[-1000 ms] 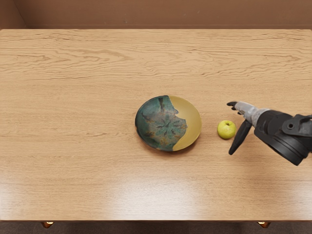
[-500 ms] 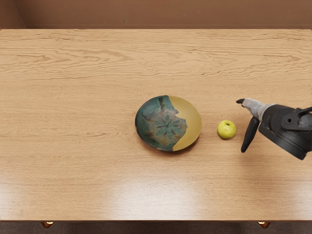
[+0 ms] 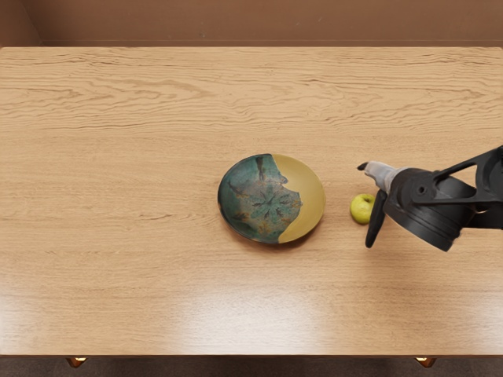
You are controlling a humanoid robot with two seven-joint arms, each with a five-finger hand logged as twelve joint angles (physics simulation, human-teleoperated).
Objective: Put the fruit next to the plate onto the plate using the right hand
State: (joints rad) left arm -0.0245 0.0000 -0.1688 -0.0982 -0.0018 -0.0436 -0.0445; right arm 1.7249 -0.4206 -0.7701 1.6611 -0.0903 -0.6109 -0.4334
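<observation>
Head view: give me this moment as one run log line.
phase: reach | right hand: open, spread at apple's right side | apple: on table, right of plate | left arm: out of view

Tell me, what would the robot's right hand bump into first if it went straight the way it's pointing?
Most likely the yellow-green fruit: the open right hand points left in the picture, with the fruit just ahead of it. The plate lies beyond. The hand's height is unclear, so it could pass over.
</observation>
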